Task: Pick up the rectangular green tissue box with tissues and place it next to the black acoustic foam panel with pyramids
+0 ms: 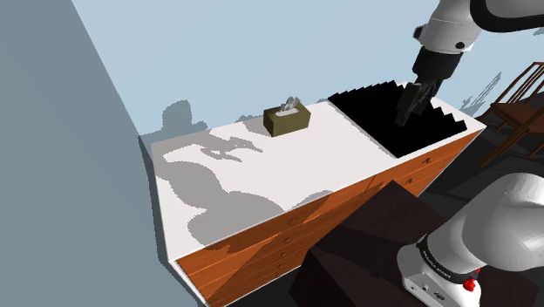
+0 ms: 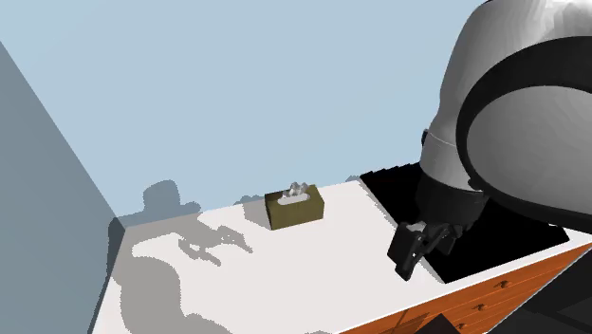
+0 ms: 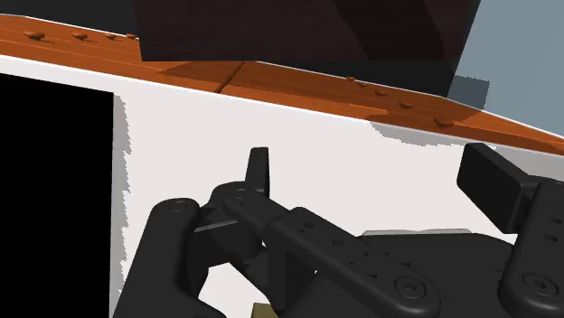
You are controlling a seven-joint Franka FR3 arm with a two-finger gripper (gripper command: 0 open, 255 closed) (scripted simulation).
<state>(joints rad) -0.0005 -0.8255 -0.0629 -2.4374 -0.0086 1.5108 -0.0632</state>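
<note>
While the claw [image 1: 408,112] gapes empty by the foam panel [image 1: 423,135], tissue box [image 1: 288,119] well apart.

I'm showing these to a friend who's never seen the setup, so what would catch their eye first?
Most likely the olive-green tissue box, standing alone near the back edge of the white dresser top. Next comes the black foam panel covering the dresser's end at the shoulder view's right, with the black gripper hanging open above that end.
</note>
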